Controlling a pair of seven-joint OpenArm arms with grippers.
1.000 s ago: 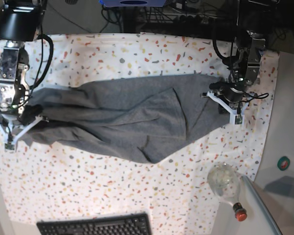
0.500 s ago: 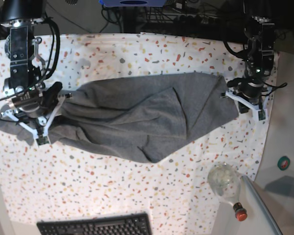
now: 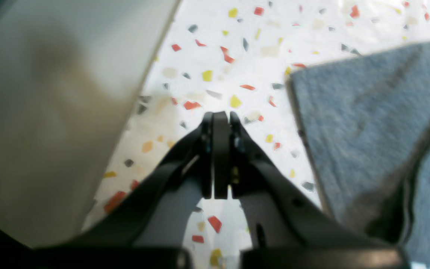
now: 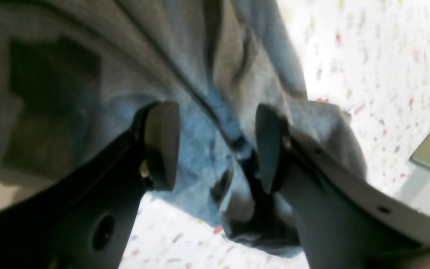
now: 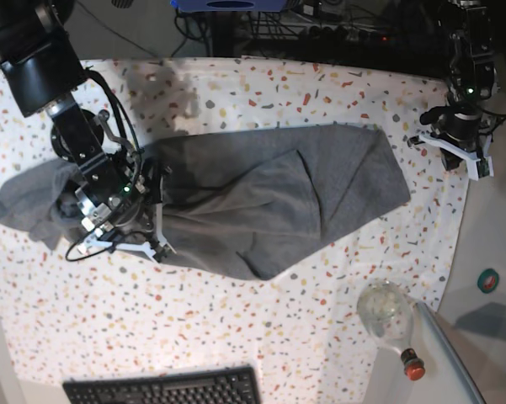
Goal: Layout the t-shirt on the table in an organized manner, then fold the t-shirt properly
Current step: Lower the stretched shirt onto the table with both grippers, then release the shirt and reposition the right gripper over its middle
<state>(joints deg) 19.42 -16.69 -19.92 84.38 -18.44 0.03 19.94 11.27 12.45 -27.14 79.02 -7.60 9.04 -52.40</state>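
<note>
Layout stage only, no fold started.
The t-shirt (image 5: 261, 202) lay crumpled across the middle of the table (image 5: 236, 328), one end bunched toward the right arm's side, deep creases through the body; heather-grey knit, no print. Left gripper (image 3: 217, 123) was shut on nothing, parked over bare tabletop just beside the shirt's edge. Right gripper (image 4: 215, 145) stood open over the bunched fabric, pads (image 4: 161, 144) apart, gripping nothing. Flattening and all folds remained, by my read.
</note>
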